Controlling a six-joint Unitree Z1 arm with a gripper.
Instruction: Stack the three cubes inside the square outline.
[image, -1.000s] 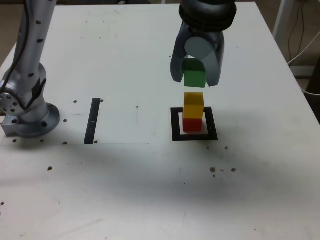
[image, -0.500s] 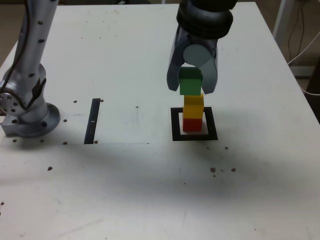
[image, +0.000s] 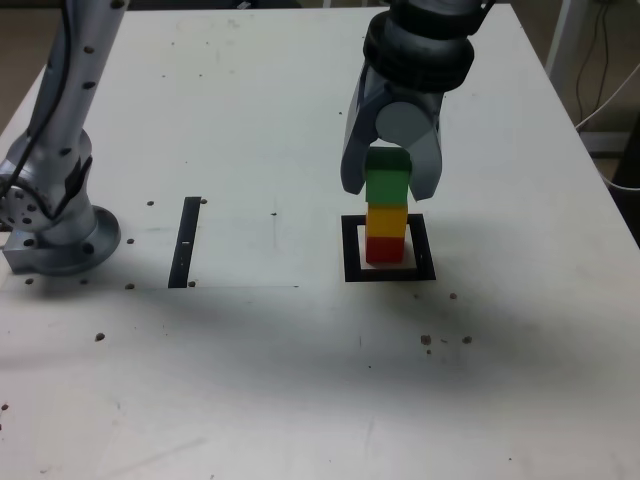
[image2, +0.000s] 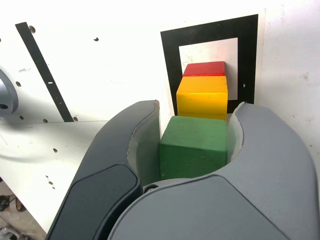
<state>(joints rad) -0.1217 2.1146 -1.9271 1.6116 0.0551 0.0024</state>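
On the white tabletop (image: 300, 380) sits the square outline (image: 389, 276), a black frame with a white middle. Inside it stands the red cube (image: 385, 249). The yellow cube (image: 386, 220) sits right on top of the red one. The green cube (image: 387, 186) is on top of the yellow one (they look like they touch). The end effector (image: 389, 186) has its two grey jaws closed on the sides of the green cube. Off to the exterior view's left lies a thin black strip (image: 186, 241), and past it is the arm's grey base (image: 55, 235)
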